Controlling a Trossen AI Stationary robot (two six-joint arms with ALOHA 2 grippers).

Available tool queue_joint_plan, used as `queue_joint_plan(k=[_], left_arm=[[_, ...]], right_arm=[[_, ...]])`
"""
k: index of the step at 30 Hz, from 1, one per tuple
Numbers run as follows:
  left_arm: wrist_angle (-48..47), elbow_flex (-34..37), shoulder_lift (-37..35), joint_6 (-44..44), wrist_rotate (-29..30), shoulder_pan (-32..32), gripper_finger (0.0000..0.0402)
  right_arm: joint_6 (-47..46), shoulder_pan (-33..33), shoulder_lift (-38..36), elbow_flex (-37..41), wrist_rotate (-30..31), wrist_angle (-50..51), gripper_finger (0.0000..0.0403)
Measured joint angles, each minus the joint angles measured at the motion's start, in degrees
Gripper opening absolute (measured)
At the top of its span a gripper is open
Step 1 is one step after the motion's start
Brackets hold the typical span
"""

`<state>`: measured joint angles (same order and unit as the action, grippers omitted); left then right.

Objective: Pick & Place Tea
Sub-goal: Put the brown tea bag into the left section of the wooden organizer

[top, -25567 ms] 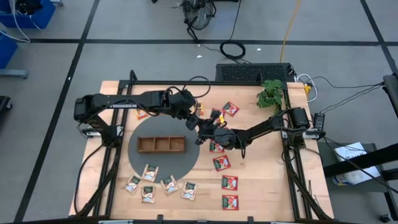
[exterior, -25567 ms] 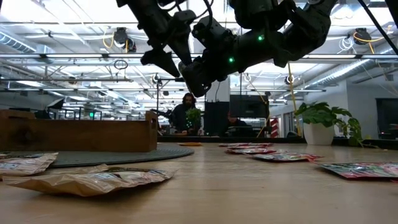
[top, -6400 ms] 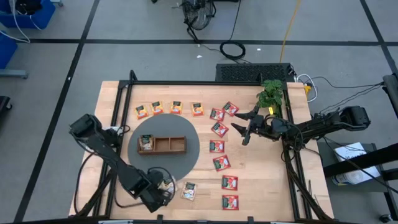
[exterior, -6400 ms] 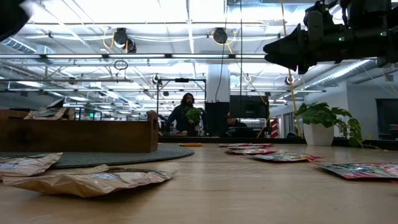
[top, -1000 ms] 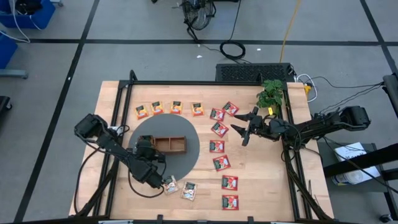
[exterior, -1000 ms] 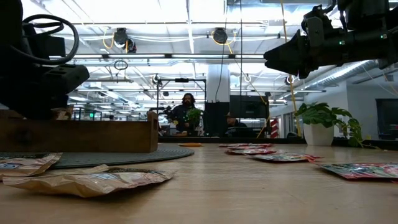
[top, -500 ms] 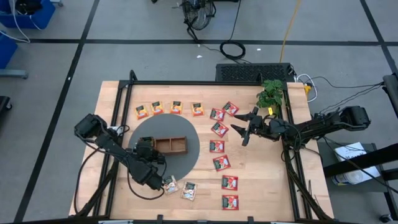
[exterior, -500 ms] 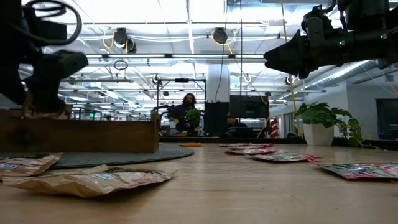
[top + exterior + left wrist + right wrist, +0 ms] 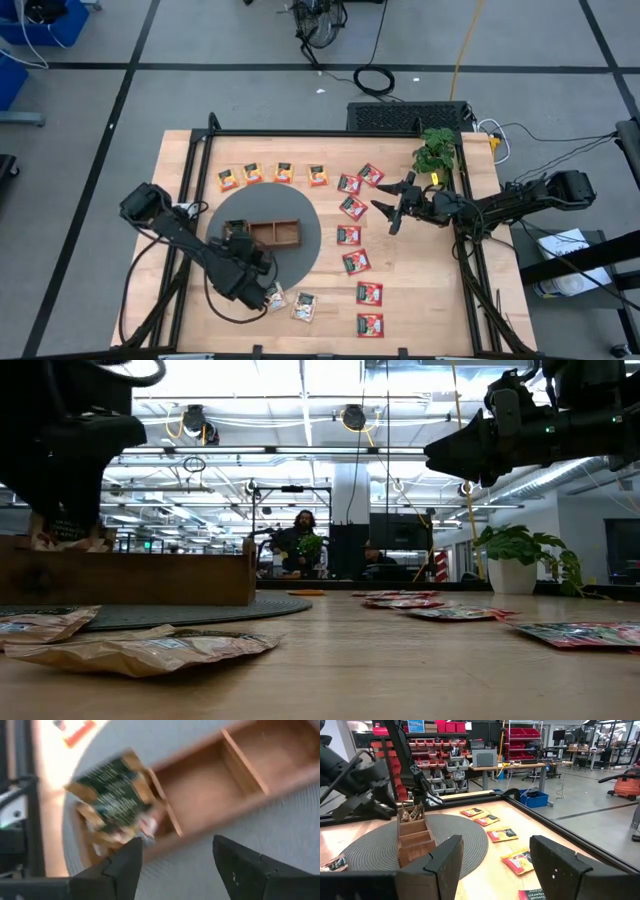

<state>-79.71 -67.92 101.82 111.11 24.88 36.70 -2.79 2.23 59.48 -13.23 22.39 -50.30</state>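
The brown wooden tray (image 9: 275,233) stands on a round grey mat (image 9: 300,255). My left gripper (image 9: 238,243) hovers open over the tray's left compartment. In the left wrist view a white-and-green packet (image 9: 112,795) stands tilted in that compartment on other packets, beyond my fingertips (image 9: 127,865). Packets stick up over the tray's rim in the low view (image 9: 60,538). Two white-and-green packets (image 9: 290,302) lie at the near edge. Orange-yellow packets (image 9: 268,174) lie in a far row. My right gripper (image 9: 395,208) hangs open in the air above the red packets (image 9: 352,208).
Red packets lie in a column from far to near, right of the mat (image 9: 369,293). A potted plant (image 9: 435,150) stands at the far right corner. A black frame rail (image 9: 300,133) runs along the table's edges. People sit in the room beyond (image 9: 300,545).
My left gripper has moved across and down to the tray's left end. In the low view packets now stick up above the tray's rim, where none showed before. My right arm has drawn back to the right, and its gripper has opened.
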Motion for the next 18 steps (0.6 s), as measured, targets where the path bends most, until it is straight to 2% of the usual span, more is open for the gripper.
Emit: queue_joint_plan(k=[2, 4, 6, 9, 10, 18], left_arm=[[2.30, 0.00, 0.00, -4.33, -2.52, -0.49, 0.0217], [2.92, 0.00, 0.00, -8.53, -5.10, -0.85, 0.0178], [2.65, 0.00, 0.00, -12.00, -6.90, -1.13, 0.0123], [-0.43, 0.02, 0.00, -12.86, -6.50, -1.17, 0.0032], [-1.65, 0.04, 0.00, -12.20, -5.96, -1.15, 0.0017], [-4.05, 0.07, 0.00, -12.75, -5.63, -1.36, 0.0005]], right_arm=[[0.00, 0.01, -0.02, 0.00, 0.00, 0.00, 0.0212], [0.00, 0.00, 0.00, 0.00, 0.00, -0.01, 0.0212], [-0.01, 0.01, -0.01, 0.00, 0.00, -0.01, 0.0212], [-0.44, 0.01, 0.00, 0.00, 0.00, -0.02, 0.0212], [-0.50, -0.01, 0.00, 0.00, 0.00, -0.03, 0.0212], [-0.61, -0.01, 0.00, 0.00, 0.00, 0.00, 0.0212]])
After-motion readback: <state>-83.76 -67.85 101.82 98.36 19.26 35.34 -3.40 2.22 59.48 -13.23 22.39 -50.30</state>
